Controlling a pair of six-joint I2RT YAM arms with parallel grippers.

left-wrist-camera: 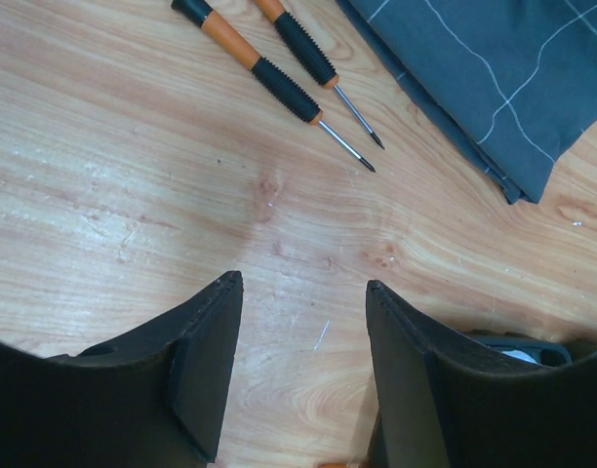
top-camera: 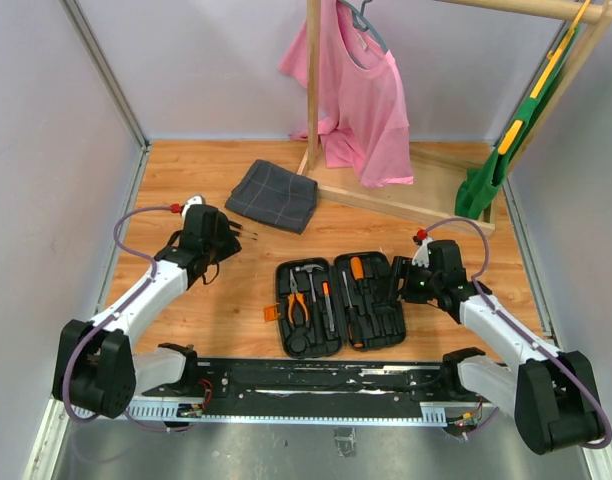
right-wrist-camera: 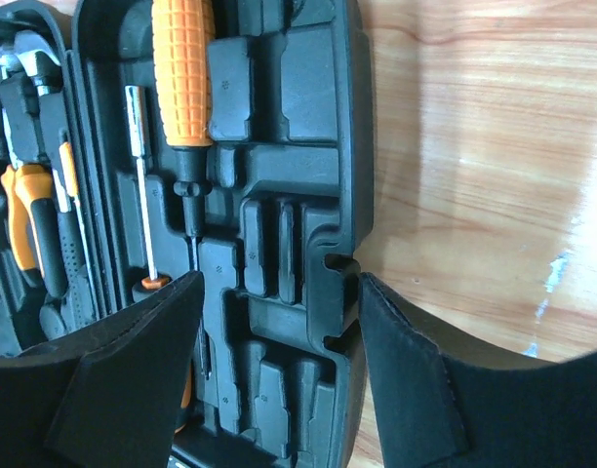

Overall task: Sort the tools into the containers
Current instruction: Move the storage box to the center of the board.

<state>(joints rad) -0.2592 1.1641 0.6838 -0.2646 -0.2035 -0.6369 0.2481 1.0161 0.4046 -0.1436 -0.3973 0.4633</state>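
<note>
Both sets of jaws are spread wide, and neither holds a thing.

Seen from the left wrist, the left jaws hang over the bare wooden worktop (left-wrist-camera: 133, 195). Two loose screwdrivers (left-wrist-camera: 284, 90) lie side by side at the top of that frame. Their handles are orange and black, and their tips point to the lower right. A grey checked cloth (left-wrist-camera: 474, 68) fills the upper right corner, just beside the tips but not touching them.

Seen from the right wrist, the right jaws sit over the right half of the open black case (right-wrist-camera: 298, 97). The right rim of the case runs down between them. It is not clear if they touch it. A big screwdriver (right-wrist-camera: 181, 68) with an orange handle lies in its slot at the top of that frame, with a thin steel tool (right-wrist-camera: 142, 175) just left of it. The pliers (right-wrist-camera: 25, 214) and the hammer (right-wrist-camera: 30, 54) rest in the other half, at the left edge.

From above, the case lies open in the lower middle of the frame. A pink shirt (top-camera: 361, 100) hangs on a wooden rack (top-camera: 313, 70) at the top.
</note>
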